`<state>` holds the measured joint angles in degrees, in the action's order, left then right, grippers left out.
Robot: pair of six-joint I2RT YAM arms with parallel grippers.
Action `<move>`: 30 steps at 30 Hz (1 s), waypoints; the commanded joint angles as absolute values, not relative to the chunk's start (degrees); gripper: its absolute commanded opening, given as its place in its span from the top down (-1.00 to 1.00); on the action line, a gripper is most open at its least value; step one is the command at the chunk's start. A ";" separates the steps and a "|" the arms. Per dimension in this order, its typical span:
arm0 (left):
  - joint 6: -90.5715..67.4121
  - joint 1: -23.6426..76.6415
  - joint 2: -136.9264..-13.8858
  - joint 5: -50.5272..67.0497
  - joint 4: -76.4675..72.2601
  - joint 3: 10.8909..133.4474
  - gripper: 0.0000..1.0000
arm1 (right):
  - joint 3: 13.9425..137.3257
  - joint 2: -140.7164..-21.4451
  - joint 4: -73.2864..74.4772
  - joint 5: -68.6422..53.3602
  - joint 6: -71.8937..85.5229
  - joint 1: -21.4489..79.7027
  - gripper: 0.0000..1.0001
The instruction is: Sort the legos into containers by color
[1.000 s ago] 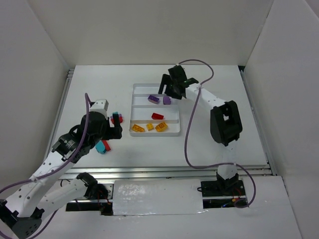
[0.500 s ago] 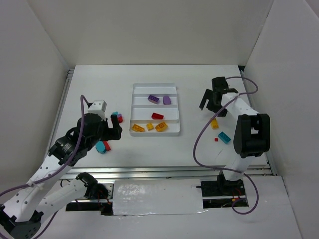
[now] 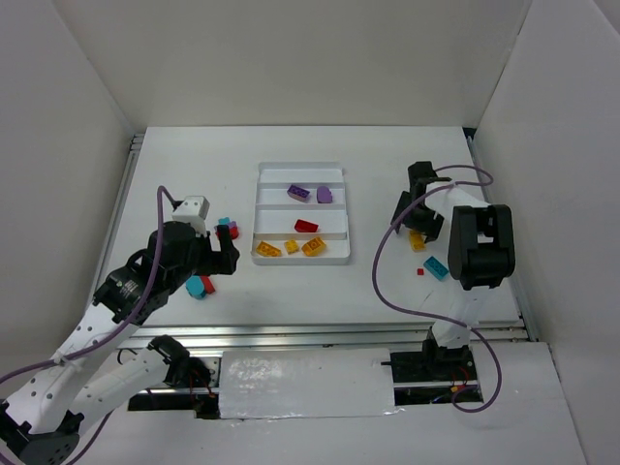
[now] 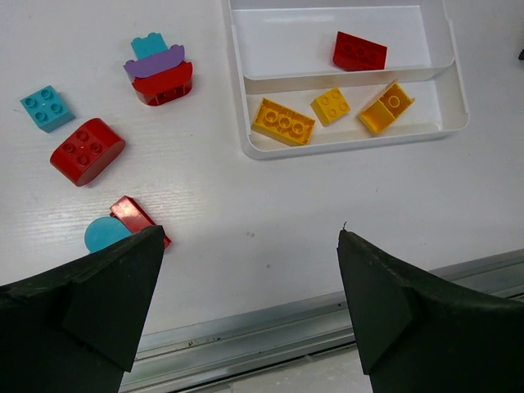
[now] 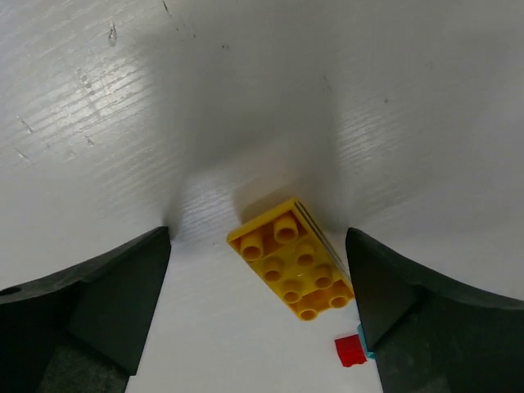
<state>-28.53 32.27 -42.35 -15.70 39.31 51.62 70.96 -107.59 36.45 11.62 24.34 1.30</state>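
Found the left gripper (image 4: 250, 236) spread wide and empty above bare table (image 4: 246, 196). Noted a red-and-teal piece (image 4: 131, 219) just beside one jaw and loose legos (image 4: 86, 151) farther out on that side. Beyond the other jaw, saw the tray (image 4: 352, 141), with yellow bricks (image 4: 282, 120) nearest and a red brick (image 4: 360, 51) behind. Found the right gripper (image 5: 258, 237) equally wide, clasping nothing, with a lone yellow brick (image 5: 291, 270) loose between its jaws.

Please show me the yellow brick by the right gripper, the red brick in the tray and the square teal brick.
yellow brick (image 5: 292, 260): right wrist view, on its studded top.
red brick in the tray (image 4: 360, 51): left wrist view, on its top face.
square teal brick (image 4: 47, 108): left wrist view, between its four studs.
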 commanded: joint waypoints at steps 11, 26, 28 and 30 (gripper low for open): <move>-27.07 32.08 -41.22 -14.41 36.74 51.50 -0.99 | 71.45 -106.88 37.44 7.56 23.90 1.14 1.00; -29.44 31.82 -41.40 -19.86 38.23 51.86 -0.99 | 76.81 -95.00 36.30 16.00 33.49 34.80 1.00; -29.44 31.82 -41.48 -20.04 38.23 51.94 -0.99 | 79.52 -97.89 37.17 16.78 33.66 36.55 1.00; -29.36 31.82 -41.66 -20.04 38.32 51.86 -0.99 | 81.03 -99.83 37.44 17.92 34.01 38.67 0.97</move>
